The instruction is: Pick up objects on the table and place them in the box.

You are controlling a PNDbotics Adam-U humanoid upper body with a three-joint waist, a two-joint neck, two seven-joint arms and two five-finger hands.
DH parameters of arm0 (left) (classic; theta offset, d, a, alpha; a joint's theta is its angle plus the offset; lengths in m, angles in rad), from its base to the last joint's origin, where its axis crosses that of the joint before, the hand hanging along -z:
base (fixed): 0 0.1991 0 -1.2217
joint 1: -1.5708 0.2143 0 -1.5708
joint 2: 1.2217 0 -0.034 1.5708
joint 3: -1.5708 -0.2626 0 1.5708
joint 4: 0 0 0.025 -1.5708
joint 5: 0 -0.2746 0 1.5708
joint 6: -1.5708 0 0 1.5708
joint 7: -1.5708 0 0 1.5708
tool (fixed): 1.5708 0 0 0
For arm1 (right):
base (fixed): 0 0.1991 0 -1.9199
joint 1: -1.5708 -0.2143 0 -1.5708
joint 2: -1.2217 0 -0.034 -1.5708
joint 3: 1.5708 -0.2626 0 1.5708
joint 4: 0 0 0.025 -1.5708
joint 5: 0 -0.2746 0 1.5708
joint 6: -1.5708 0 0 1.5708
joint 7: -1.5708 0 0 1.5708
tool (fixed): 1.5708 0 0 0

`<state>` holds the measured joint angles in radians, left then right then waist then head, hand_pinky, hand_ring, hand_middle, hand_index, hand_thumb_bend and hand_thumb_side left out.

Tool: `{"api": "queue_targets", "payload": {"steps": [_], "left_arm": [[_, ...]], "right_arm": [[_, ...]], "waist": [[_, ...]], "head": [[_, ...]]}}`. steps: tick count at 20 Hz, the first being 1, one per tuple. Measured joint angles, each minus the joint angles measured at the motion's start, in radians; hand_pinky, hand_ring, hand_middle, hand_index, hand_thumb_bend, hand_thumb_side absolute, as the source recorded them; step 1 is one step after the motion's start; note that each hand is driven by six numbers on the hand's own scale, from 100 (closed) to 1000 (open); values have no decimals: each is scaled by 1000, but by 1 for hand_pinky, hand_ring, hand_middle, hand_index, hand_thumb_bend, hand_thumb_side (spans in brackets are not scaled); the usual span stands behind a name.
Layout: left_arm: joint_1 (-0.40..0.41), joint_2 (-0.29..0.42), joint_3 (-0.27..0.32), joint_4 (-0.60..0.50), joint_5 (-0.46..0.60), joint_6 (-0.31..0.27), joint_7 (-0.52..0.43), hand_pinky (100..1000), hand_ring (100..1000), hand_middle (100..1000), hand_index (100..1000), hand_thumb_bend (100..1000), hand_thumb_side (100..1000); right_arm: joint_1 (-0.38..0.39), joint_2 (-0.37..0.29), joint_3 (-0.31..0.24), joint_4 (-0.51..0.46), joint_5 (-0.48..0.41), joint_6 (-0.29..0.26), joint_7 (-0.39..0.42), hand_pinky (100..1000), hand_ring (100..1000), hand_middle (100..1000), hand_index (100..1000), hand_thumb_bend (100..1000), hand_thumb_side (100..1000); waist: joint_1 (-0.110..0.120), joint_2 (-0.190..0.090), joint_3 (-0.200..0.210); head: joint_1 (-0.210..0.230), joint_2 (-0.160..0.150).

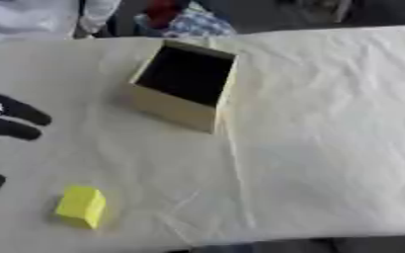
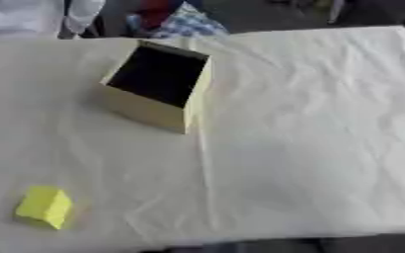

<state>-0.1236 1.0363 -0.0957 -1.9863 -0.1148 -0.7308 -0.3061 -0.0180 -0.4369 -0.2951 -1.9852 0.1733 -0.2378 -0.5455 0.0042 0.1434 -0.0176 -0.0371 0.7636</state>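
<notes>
Here my left hand (image 1: 7, 118) shows at the left edge, fingers spread and holding nothing. The yellow block (image 1: 81, 206) lies near the table's (image 1: 327, 148) front edge, well apart from the open box (image 1: 182, 86).

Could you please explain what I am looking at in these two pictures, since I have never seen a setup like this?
Both pictures come from one stereo camera in the head of a humanoid robot that a person drives; the camera looks down at the table, so the two views show the same moment from slightly shifted positions.

The table is covered with a pale, wrinkled cloth. On it stands an open box with light walls and a dark inside; nothing can be made out inside it. Nearer the robot, to its left, lies a small yellow block, apart from the box.

The black shapes at the left edge of the left eye view are fingers of the robot's left hand. They look straight or relaxed and hold nothing. The right hand does not show in either view. The job is to put the block into the box, and that is not yet done.
</notes>
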Motion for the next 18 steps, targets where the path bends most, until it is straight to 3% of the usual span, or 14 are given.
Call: {"api": "queue_targets", "payload": {"steps": [9,18], "left_arm": [[-17,0,-20,0,-23,28,-58,801,854,854,890,100,728],[-80,1,-75,0,-111,147,-165,869,909,899,916,100,885]], "right_arm": [[-1,0,0,0,0,2,3,600,666,517,697,100,874],[-4,0,1,0,0,3,7,599,666,516,696,100,877]], "waist": [[1,4,-6],[4,5,-15]], "head": [[0,0],[1,0]]}}
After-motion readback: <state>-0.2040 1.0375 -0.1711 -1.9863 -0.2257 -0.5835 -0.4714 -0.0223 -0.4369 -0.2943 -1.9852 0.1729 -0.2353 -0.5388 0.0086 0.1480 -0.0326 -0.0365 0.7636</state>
